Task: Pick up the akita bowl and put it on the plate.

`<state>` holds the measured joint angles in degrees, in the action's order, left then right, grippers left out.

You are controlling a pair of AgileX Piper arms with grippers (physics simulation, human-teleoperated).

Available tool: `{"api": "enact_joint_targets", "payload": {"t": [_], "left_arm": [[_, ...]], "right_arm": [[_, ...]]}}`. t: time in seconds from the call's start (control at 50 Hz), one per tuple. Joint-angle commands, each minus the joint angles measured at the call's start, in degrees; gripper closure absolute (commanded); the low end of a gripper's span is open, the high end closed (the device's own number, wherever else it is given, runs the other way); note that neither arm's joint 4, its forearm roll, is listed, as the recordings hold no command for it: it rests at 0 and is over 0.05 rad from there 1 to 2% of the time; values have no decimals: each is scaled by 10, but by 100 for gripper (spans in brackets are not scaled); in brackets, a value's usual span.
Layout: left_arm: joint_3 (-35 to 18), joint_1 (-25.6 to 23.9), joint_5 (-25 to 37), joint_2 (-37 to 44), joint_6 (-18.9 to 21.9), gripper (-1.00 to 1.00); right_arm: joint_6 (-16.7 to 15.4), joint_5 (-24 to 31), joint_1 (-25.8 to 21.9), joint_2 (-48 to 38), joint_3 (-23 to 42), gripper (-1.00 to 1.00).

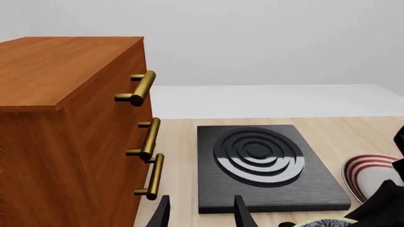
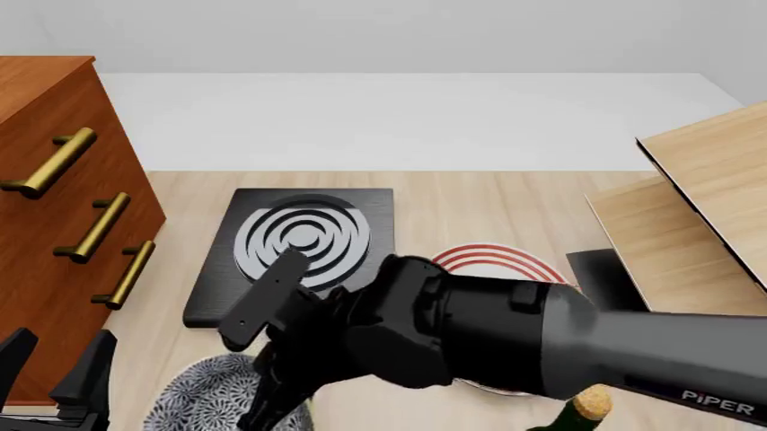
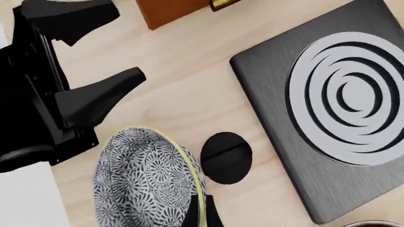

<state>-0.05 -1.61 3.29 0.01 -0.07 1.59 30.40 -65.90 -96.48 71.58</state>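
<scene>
Bowl: the deep round white akita bowl with dense blue-black floral speckle and pale yellow rim (image 3: 148, 182) is seen at the near edge of the light wooden table (image 2: 480, 202), left of centre, well apart from its target.
Plate: the large flat white plate with concentric red rings (image 2: 486, 259) is laid right of the black square slab with grey rings (image 2: 300, 247), largely hidden by the right arm.
Right pincer: the right pincer (image 3: 198, 215) is at the bowl's rim; whether the rim is between the fingers, and whether it is clamped, cannot be told.
Left pincer: the left pincer (image 2: 54, 364) is held apart and empty beside the brown wooden drawer cabinet with brass handles (image 2: 54, 180).
Step in hand: reaching for the rim, or already gripping it.
Handling advice: the rim should be seated deep between the fingers before closing; a straight lift is advised, since a thin rim grip may let the bowl swing.
</scene>
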Motion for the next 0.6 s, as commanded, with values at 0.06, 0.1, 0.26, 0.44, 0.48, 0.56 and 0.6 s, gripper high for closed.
{"api": "enact_joint_targets", "payload": {"t": [0.06,0.1,0.26,0.44,0.48,0.56,0.6], "left_arm": [[0,-1,1,0,0,-100],[0,-1,1,0,0,-100],[0,-1,1,0,1,-100],[0,-1,1,0,0,-100],[0,0,1,0,0,-100],[0,-1,1,0,0,-100],[0,-1,1,0,0,-100]], "right_arm": [[1,20,23,32,25,100],[3,22,24,37,25,100],[8,21,52,51,35,100],[8,10,86,65,34,100],[11,12,91,70,34,100],[11,4,103,82,23,100],[10,0,112,90,18,100]]}}
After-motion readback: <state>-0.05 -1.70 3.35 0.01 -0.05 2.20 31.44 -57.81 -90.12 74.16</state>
